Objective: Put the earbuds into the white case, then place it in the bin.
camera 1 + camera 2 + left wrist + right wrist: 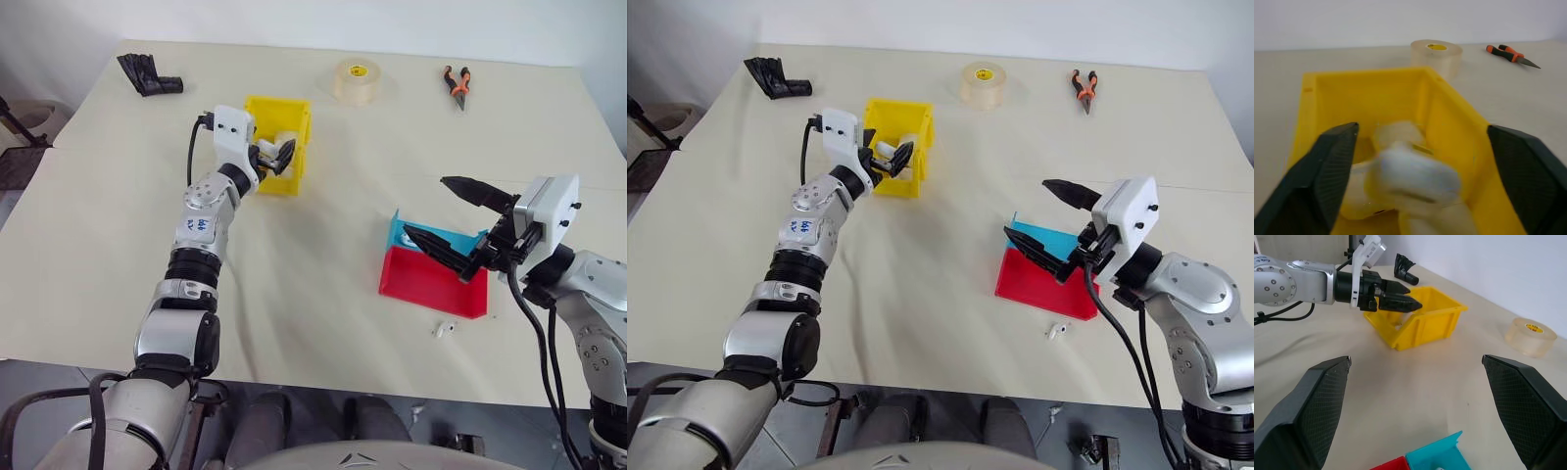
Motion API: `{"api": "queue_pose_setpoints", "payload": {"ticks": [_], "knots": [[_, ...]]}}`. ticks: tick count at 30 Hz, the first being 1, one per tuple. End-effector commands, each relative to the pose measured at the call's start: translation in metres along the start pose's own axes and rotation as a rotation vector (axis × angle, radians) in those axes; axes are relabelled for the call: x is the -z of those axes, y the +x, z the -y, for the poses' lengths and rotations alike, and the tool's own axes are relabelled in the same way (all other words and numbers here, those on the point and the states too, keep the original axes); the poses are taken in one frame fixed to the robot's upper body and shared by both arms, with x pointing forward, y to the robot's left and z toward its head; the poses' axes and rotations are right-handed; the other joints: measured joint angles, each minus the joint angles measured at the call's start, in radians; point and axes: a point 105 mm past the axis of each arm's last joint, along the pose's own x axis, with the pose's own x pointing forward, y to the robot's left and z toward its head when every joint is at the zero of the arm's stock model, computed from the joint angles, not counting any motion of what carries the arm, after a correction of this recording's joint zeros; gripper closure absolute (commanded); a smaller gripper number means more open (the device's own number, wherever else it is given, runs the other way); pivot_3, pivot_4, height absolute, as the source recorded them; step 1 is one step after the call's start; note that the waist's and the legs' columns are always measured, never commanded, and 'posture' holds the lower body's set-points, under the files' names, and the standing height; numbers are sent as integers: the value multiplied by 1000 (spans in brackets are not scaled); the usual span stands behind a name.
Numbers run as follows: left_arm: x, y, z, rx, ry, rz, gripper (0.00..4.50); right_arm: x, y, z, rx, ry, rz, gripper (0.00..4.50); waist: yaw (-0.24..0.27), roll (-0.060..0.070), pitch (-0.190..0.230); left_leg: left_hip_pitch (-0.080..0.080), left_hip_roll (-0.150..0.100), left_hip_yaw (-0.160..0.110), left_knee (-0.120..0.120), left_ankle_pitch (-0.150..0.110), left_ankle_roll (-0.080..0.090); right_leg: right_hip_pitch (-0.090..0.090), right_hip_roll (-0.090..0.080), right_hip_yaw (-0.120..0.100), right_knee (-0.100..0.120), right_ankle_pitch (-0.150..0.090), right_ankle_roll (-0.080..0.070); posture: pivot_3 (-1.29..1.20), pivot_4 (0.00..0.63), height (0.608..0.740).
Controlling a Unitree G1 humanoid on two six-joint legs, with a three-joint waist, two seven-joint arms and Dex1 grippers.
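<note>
Cream worktop (323, 255): upper left, left claw (275, 157) gapes over the bin (294, 176), white case (1418, 178) apparently dropping inside; right claw (456, 220) gapes empty; one earbud (444, 330) remains outside.

A broad cream worktop (323, 294) takes up most of the scene, its matt surface evenly lit with only soft shadows. A faint seam runs across the worktop from its right edge, as if two boards meet there. Behind the worktop's far edge rises a plain white wall (392, 24), bare and slightly shaded toward the left. Off the worktop's far left corner stands what may be a chair or stool with a pale seat (34, 117), partly cut off. Below the worktop's near edge lies a grey floor (509, 441).
</note>
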Motion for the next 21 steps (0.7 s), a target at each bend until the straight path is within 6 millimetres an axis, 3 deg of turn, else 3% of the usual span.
{"api": "queue_pose_setpoints", "payload": {"ticks": [1,5,9,13,17,21], "knots": [[-26,-8,16,137,43,113,28,-7,-1,-2,-30,-36,14,0,0,0,0,0,0,0,0,0,0,0,0,0,0,0,0,0,150,740],[-27,-24,15,212,90,105,28,-5,-2,3,-38,-43,4,0,-6,0,0,0,0,0,0,0,0,0,0,0,0,0,0,0,150,740],[-25,-63,19,409,329,105,28,-2,-6,-2,-132,-63,-18,0,-22,0,0,0,1,0,-1,0,0,0,0,0,0,0,0,0,150,740],[-10,-114,29,662,233,28,28,12,-15,-7,-199,-54,-60,0,-22,1,0,1,1,-1,-1,0,0,1,0,0,-1,0,0,0,150,740],[5,-145,21,675,360,-44,28,32,-29,-7,-238,-60,-111,0,-17,1,0,1,1,-2,-1,0,0,3,-1,1,-2,0,0,0,150,740],[3,-169,13,648,353,-68,28,42,-41,2,-206,-97,-155,0,-19,1,0,2,0,-4,0,1,1,6,-9,4,-4,0,0,0,150,740]]}}
